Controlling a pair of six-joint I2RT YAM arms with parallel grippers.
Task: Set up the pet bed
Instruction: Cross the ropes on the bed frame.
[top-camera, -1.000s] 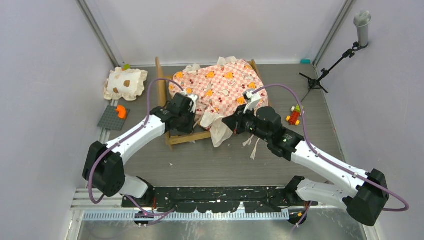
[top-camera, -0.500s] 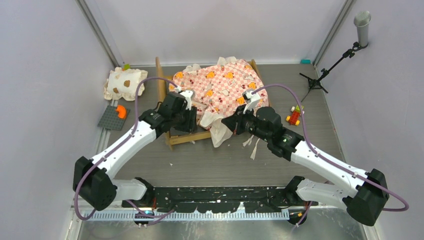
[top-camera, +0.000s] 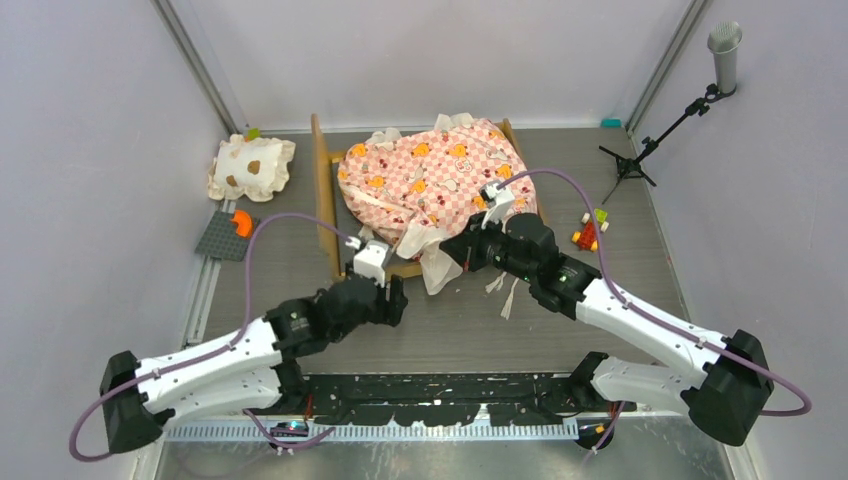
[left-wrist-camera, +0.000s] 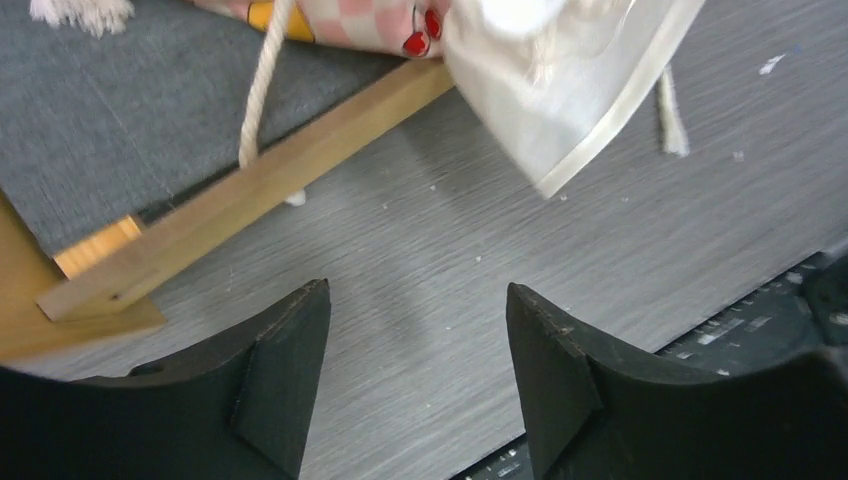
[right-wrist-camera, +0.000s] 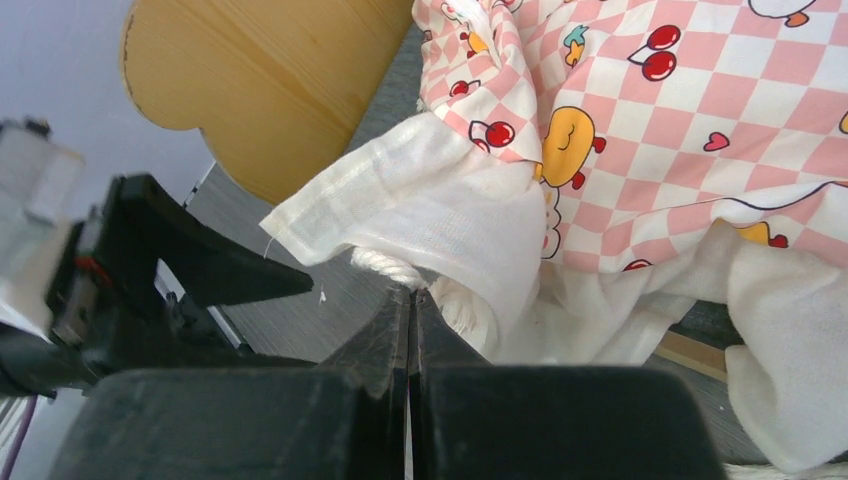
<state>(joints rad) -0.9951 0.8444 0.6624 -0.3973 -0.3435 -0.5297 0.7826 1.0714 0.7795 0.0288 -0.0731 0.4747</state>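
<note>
— Nearest thing seen?
— Found the left gripper (left-wrist-camera: 418, 300) low over the bare grey table (top-camera: 450, 325), jaws spread, holding nothing, just short of the wooden front rail (left-wrist-camera: 250, 200).

— And beyond that?
— Saw the right gripper (right-wrist-camera: 410, 295) at the front of the bed, fingers pressed flat together against the cream ruffle (right-wrist-camera: 430, 215), tips touching a white cord (right-wrist-camera: 385, 265). Could not tell about any cloth caught between.

— Located the pet bed?
— Yes. Found the pet bed (top-camera: 430, 175) at mid-table, beyond both grippers, headboard (top-camera: 322, 170) to the left. Saw the checkered mattress (right-wrist-camera: 700, 100) bunched and skewed toward the right, dark base (left-wrist-camera: 100, 130) bared along the left, ruffle spilling over the front rail onto the table.

— Anything farther out?
— Noted a spotted pillow (top-camera: 250, 168) well apart at the far left, with a grey plate (top-camera: 222, 240) bearing an orange piece just nearer. Also spotted toy blocks (top-camera: 588, 232) right of the bed and a black stand (top-camera: 650, 140) in the far right corner.
</note>
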